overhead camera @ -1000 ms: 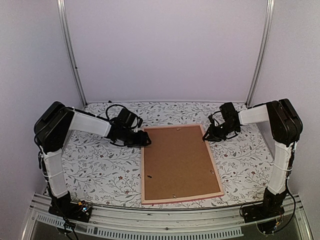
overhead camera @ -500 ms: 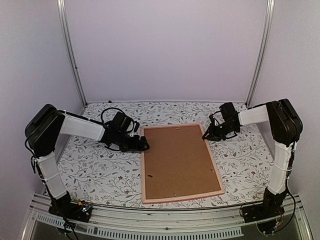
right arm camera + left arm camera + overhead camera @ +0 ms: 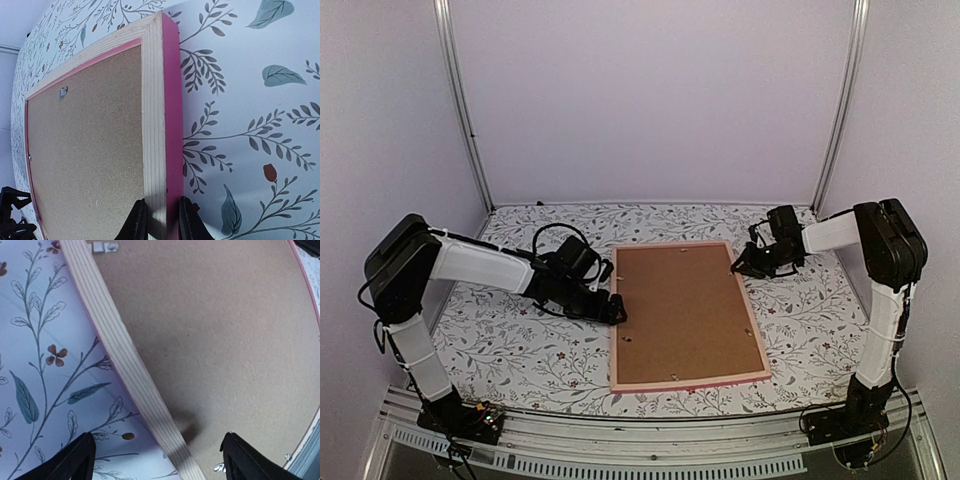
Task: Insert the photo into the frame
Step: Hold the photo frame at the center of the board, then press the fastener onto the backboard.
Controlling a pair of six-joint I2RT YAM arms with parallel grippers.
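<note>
Floral cloth covers the bench (image 3: 510, 340), and the frame (image 3: 690, 384) lies face down on it between the arms, its brown backing board (image 3: 685, 310) uppermost. The photo cannot be seen; if it is already in, it sits under that board. The right fingers (image 3: 738, 268) stand narrow, pinching the right rail near its far corner. The left fingers (image 3: 611, 306) gape wide astride the left rail, gripping nothing. The frame looks light and stiff, with thin wooden rails, so it probably slides easily on the cloth and may twist if lifted by one corner. Opposite rails, taken at their outer edges, seem the safest hold.
</note>
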